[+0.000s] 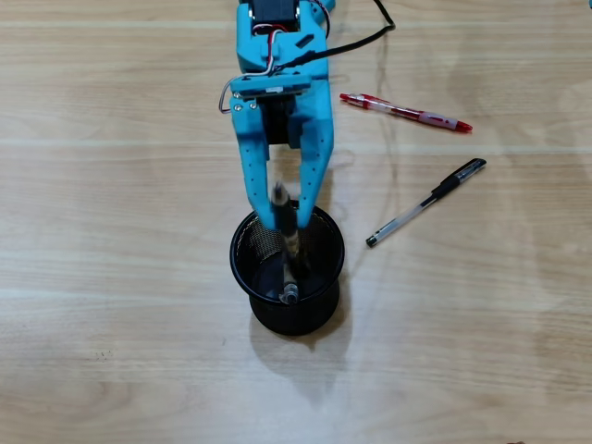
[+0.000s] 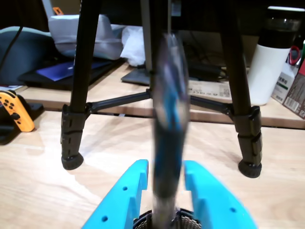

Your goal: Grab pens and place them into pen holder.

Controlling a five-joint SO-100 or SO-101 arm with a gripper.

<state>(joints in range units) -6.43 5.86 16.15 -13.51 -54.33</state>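
Near the lower middle of the overhead view sits the pen holder (image 1: pixel 287 277), a black mesh cup on the wooden table (image 1: pixel 111 277), and there's a dark pen (image 1: pixel 285 242) standing tilted in it, its lower end down inside the cup and its upper end up between the blue fingers. Another pen end (image 1: pixel 289 295) shows near the cup's bottom, but I can't tell whether it's a separate pen or the same one. The gripper (image 1: pixel 290 205) hangs right over the cup's far rim with its jaws only a narrow gap apart, the pen sitting in that gap; it looks pinched, though the blur makes real contact hard to call. Off to the right of that view lie two more pens, well apart from the cup: the red pen (image 1: pixel 405 112) further up and the clear pen with black cap (image 1: pixel 425 203) angled below it. The wrist view (image 2: pixel 164 191) shows none of those; instead you get the blurred pen (image 2: pixel 167 143) rising straight up between the two blue fingers (image 2: pixel 119 195), just a sliver of the holder's rim (image 2: pixel 186 217) at the bottom edge, and behind it black tripod legs (image 2: pixel 78 95) plus a white bottle (image 2: pixel 271 57) on the far desk.
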